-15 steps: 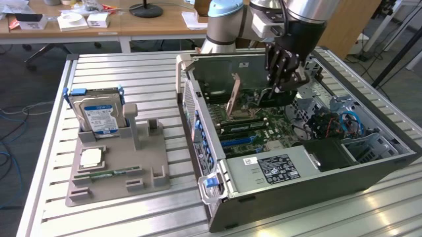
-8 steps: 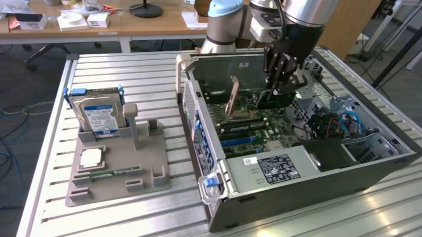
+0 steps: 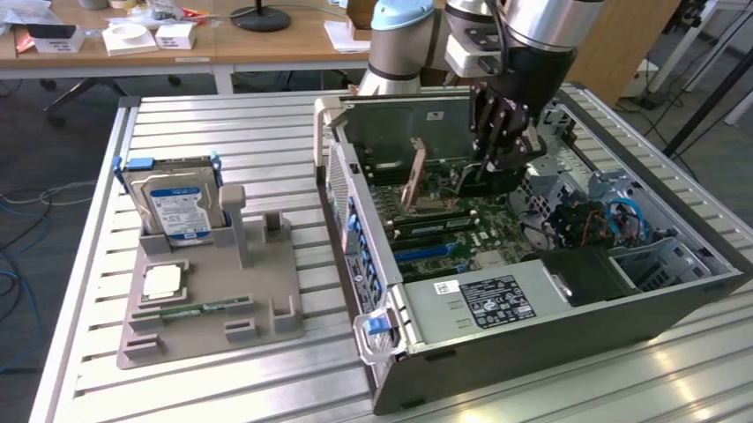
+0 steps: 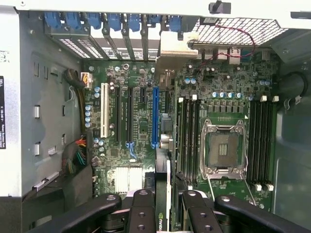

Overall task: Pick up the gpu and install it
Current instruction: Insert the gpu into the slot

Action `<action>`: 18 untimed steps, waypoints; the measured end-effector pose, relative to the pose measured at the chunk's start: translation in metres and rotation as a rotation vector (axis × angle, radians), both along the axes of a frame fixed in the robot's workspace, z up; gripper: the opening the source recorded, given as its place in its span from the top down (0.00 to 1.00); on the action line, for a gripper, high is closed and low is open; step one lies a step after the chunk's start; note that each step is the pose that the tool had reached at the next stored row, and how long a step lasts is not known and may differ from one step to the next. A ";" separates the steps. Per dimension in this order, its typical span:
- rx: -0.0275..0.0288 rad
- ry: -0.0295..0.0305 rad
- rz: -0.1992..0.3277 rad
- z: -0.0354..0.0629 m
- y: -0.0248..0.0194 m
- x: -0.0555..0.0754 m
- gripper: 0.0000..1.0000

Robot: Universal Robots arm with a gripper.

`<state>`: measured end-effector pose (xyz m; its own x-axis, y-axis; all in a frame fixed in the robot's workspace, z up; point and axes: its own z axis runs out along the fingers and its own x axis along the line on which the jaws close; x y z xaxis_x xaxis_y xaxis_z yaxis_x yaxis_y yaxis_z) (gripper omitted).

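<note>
Pincer: black multi-link gripper [image 4: 167, 206] at the near edge of the wrist view, its fingers [image 4: 142, 213] drawn in from both sides and clamped on a thin card, with only the card's thickness between them. In the exterior view the gripper [image 3: 500, 163] reaches down into the open case.
Held thing: the gpu [image 4: 162, 219], a thin flat dark card seen edge-on, with a green logo on the face beside one finger and a pale edge running away from the camera.
Gpu axis: its long axis runs parallel to the expansion slots, pointing toward the case wall with the blue clips [image 4: 114, 22]. It stands on edge over the board.
Gpu place: inside the case, over the green motherboard [image 4: 141, 128], just beside the line of the long blue slot [image 4: 155, 116] and shifted toward the empty silver processor socket [image 4: 222, 148]. In the exterior view the gpu [image 3: 479, 182] shows as a dark piece under the fingertips. Whether its lower edge touches the board cannot be told.
Case: dark grey computer tower [image 3: 565, 344] lying on its side with the side panel off, on a slatted aluminium table [image 3: 235, 132].
Tray: grey moulded holder [image 3: 212, 317] at the exterior view's left, well apart from the case. It carries an upright silver hard drive with a blue-white label [image 3: 176, 207], a square processor chip [image 3: 162, 282] and a narrow green memory stick [image 3: 194, 308].
</note>
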<state>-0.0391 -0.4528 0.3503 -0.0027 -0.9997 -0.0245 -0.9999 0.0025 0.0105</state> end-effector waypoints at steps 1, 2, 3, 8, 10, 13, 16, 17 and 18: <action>0.0001 0.0000 0.000 -0.0011 0.0000 0.000 0.74; 0.0000 0.0001 0.000 -0.0022 0.0000 0.000 0.74; 0.0000 0.0001 0.000 -0.0032 0.0000 0.000 0.74; -0.0002 0.0001 0.000 -0.0044 0.0000 0.000 0.74; -0.0001 0.0000 0.000 -0.0046 0.0000 0.000 0.74; -0.0001 -0.0006 0.000 -0.0050 0.0000 -0.003 0.74; 0.0002 -0.0008 0.000 -0.0068 0.0000 -0.005 0.74; -0.0001 -0.0007 0.000 -0.0081 0.0000 -0.005 0.74; 0.0000 -0.0007 0.000 -0.0098 0.0000 -0.005 0.74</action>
<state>-0.0437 -0.4528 0.3406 -0.0025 -0.9997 -0.0245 -0.9999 0.0023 0.0098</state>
